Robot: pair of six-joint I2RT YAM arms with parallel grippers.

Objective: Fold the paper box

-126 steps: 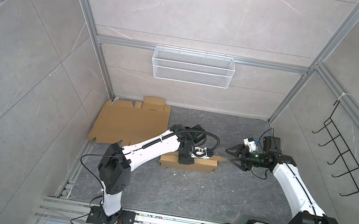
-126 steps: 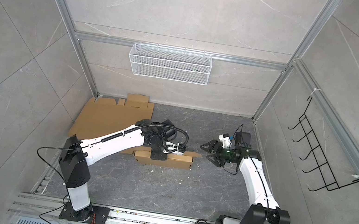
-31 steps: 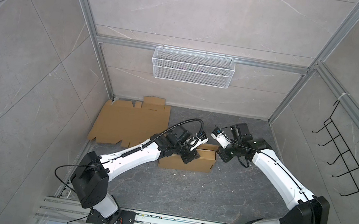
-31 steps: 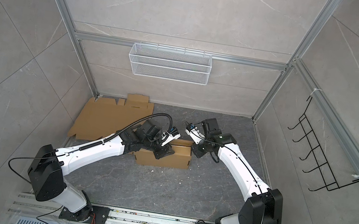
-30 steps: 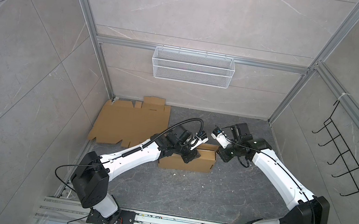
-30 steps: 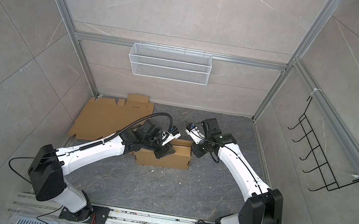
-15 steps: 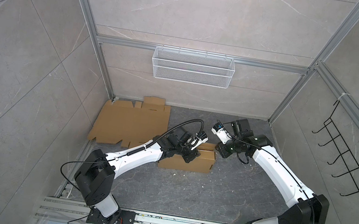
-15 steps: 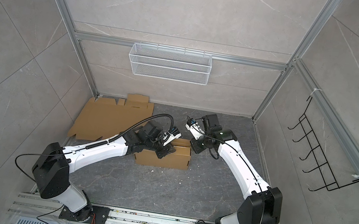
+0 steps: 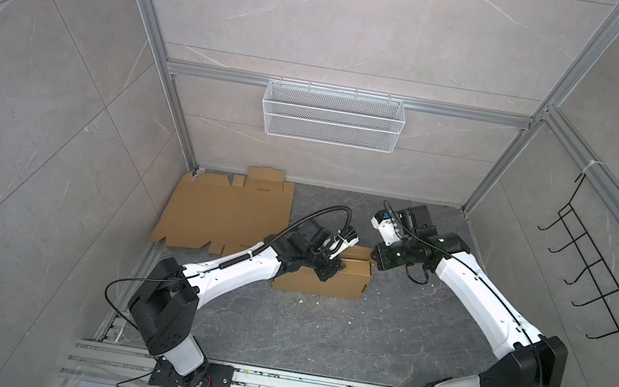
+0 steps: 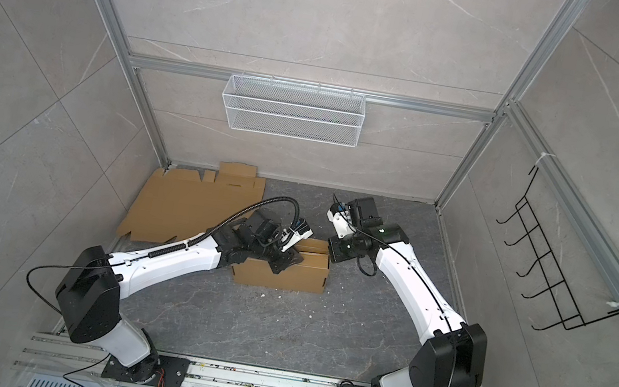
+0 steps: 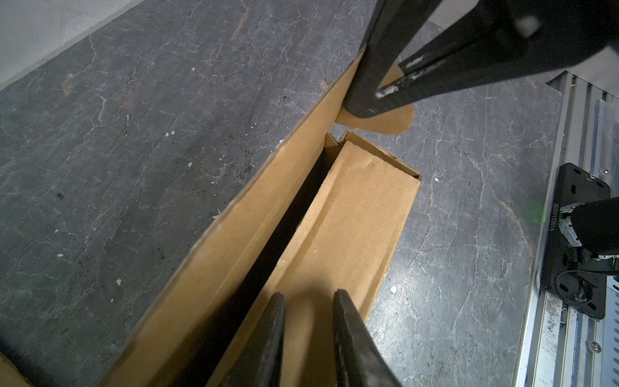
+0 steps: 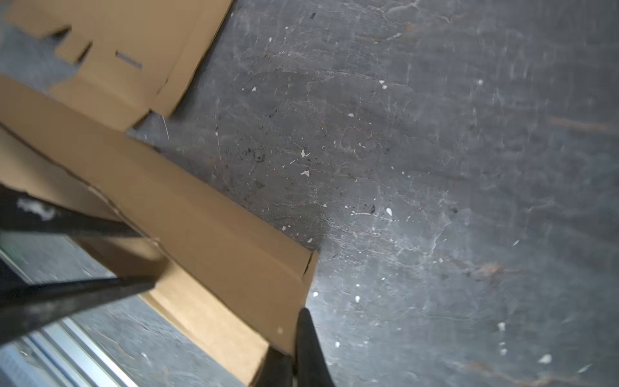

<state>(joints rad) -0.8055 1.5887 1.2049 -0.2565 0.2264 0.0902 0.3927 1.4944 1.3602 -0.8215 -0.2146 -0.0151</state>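
A brown cardboard box (image 9: 328, 279), partly folded and not yet closed on top, stands on a dark stone floor (image 9: 319, 331). A flat, unfolded sheet (image 9: 225, 210) lies behind the box, toward its left end. My left gripper (image 11: 308, 296) rests on the box's top panel with its jaws a little apart and nothing between them. It seems to be pressing the panel down beside a dark slot that runs along the box. My right gripper (image 12: 291, 338) is at the box's right end with its jaws closed, and they seem to pinch the small end flap (image 11: 395, 120) that sticks out there. I judge that I am tucking in the end flap, well into the folding. Next, the right gripper should swing the flap inward toward the slot while the left holds the panel steady. The box shows no print or brand. A black mount (image 11: 576, 251) beyond the box carries a short printed code, too small to read with certainty.
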